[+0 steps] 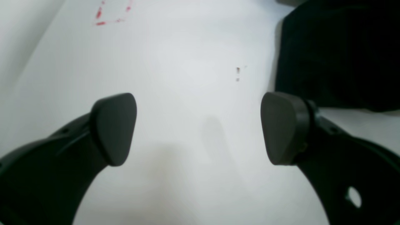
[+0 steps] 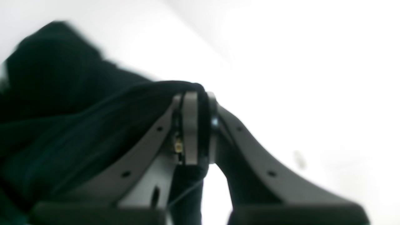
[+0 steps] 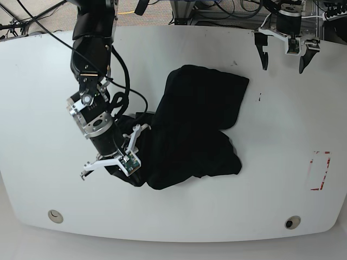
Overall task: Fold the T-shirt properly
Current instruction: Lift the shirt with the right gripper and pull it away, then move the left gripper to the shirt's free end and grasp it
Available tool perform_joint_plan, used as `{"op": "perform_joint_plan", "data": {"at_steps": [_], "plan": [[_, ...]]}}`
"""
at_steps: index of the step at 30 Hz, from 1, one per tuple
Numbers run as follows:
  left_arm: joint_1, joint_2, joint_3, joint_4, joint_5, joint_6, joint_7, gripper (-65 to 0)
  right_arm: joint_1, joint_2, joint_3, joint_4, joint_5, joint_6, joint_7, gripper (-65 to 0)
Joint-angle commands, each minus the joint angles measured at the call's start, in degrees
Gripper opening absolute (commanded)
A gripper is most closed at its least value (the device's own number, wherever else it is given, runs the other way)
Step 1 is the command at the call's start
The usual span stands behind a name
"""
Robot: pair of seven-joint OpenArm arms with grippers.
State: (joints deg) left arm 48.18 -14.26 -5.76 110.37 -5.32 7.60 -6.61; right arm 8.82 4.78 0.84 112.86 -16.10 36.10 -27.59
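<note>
The black T-shirt (image 3: 200, 124) lies crumpled and partly folded over itself in the middle of the white table (image 3: 43, 97). At the cloth's lower-left edge, my right gripper (image 3: 130, 170) is shut on it. The right wrist view shows a fold of the T-shirt (image 2: 78, 125) pinched between the closed pads (image 2: 190, 128). Not far from the cloth, my left gripper (image 3: 283, 64) hovers at the table's back right. It stands open and holds nothing. In the left wrist view its fingers (image 1: 114, 128) are wide apart over bare table, with the T-shirt (image 1: 340, 53) at the upper right.
A red square outline (image 3: 319, 170) is marked near the table's right edge, and the left wrist view also catches these red marks (image 1: 112, 14). Round holes (image 3: 54, 215) (image 3: 293, 222) sit near the front edge. Cables and equipment (image 3: 217, 8) lie behind the table.
</note>
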Motion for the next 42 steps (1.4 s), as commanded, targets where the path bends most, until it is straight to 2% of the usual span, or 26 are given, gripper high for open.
{"op": "perform_joint_plan", "data": {"at_steps": [1,4,10,15,18,24,34,42], "plan": [[-0.8,-0.6,-0.4,0.9,0.4,0.7,-1.6,-5.4,6.4,0.1,-0.3,1.1,0.8,-1.0,-0.5,-65.0],[-1.5,-0.6,-0.4,0.9,0.4,0.7,-1.6,-5.4,11.9,0.5,-2.4,1.4,0.6,-1.0,-3.3,-65.0],[-3.5,-0.6,-0.3,0.9,0.1,0.7,-1.6,-5.6,22.3,0.6,-2.8,1.4,0.2,-1.0,-5.6,-65.0],[-6.4,-0.6,-0.3,0.9,0.1,0.7,-1.6,-5.4,30.2,0.7,-2.7,1.4,0.1,-1.0,-5.9,-65.0],[-8.7,-0.5,-0.3,0.7,0.2,0.7,-1.3,-5.4,34.0,2.0,-3.0,1.5,-0.9,-1.0,-5.9,-65.0],[-16.6,-0.5,0.3,-1.6,0.4,0.6,7.4,-5.3,41.9,3.3,-3.0,2.1,-1.4,-1.0,-5.9,-65.0],[-31.7,-0.5,11.9,-14.0,0.5,0.6,9.0,-5.1,50.3,4.1,-3.3,1.9,-1.4,-1.0,-6.0,-65.0],[-44.3,-0.5,23.0,-27.6,0.3,0.6,8.9,-5.1,50.7,6.0,-7.0,2.4,-1.5,-1.1,-7.7,-65.0]]}}
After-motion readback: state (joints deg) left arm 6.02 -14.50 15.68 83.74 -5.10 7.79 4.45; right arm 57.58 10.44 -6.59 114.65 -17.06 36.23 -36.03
